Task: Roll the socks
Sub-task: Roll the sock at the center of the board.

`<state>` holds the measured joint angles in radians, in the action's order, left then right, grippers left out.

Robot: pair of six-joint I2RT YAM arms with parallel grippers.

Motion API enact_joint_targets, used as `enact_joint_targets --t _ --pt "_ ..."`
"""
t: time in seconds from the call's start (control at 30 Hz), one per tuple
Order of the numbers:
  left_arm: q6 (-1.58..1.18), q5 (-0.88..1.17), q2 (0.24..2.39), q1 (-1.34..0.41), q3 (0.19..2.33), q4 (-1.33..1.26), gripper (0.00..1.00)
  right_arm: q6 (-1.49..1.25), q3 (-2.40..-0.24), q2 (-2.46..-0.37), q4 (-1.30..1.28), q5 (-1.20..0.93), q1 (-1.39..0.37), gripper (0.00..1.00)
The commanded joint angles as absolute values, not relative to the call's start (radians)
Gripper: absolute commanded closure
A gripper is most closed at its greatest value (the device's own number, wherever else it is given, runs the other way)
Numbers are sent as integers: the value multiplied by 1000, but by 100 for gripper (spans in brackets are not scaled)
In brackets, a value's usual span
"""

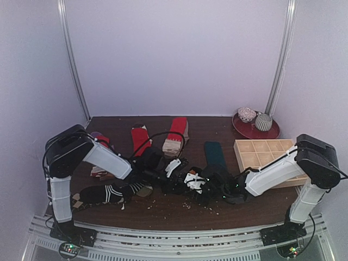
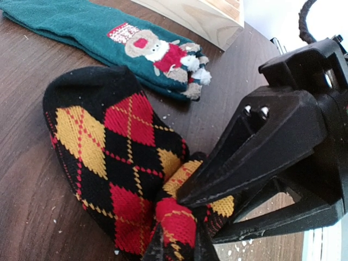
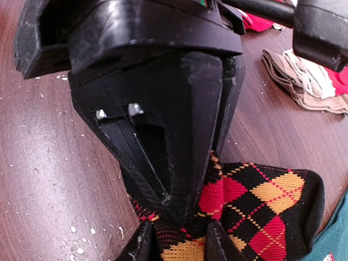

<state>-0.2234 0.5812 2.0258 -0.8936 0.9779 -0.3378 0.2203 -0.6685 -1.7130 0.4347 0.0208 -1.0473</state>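
The black argyle sock [image 2: 103, 157] with red and yellow diamonds lies bunched on the table's front middle, between both grippers [image 1: 200, 187]. My left gripper [image 2: 176, 242] is shut on a folded red-and-yellow part of it. My right gripper [image 3: 179, 247] is closing on the same sock [image 3: 261, 206] from the opposite side, and the two grippers' tips almost touch. The dark teal sock with the monkey figure [image 2: 109, 32] lies flat just beyond [image 1: 215, 155]. Red-and-beige socks [image 1: 176, 136] lie at the back, a black-and-white striped sock [image 1: 106, 193] at the front left, and a red-and-purple sock [image 1: 98, 138] behind my left arm.
A wooden compartment tray [image 1: 266, 155] stands at the right, close to my right arm. A red plate [image 1: 255, 129] with two rolled items stands at the back right corner. White crumbs are scattered over the dark wooden table [image 1: 163, 209].
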Motion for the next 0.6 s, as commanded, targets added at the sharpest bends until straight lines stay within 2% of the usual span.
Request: enact_joint_targets --t 0.0,0.07,0.1,0.13,0.2,0.27,0.37,0.57 --pt "-200 492 2113 -891 912 -11 100 183 -634 -1747 351 -23 -1027 76" --pt "-198 489 2099 -891 904 -34 100 164 -639 -1760 338 -73 -1011 86" --pt "-197 481 2077 -891 896 -50 89 150 -642 -1767 327 -109 -996 88" --pt "-192 471 2056 -892 891 -65 72 139 -640 -1773 325 -144 -985 89" --pt "-173 437 2006 -892 887 -84 54 109 -634 -1779 320 -214 -964 89" --pt "-151 389 1950 -891 884 -99 27 77 -636 -1786 305 -289 -941 90" --pt "-114 327 1855 -891 861 -149 3 41 -644 -1803 275 -410 -909 90" --pt "-26 296 1620 -919 628 -463 2 -1 -669 -1862 181 -654 -840 90"
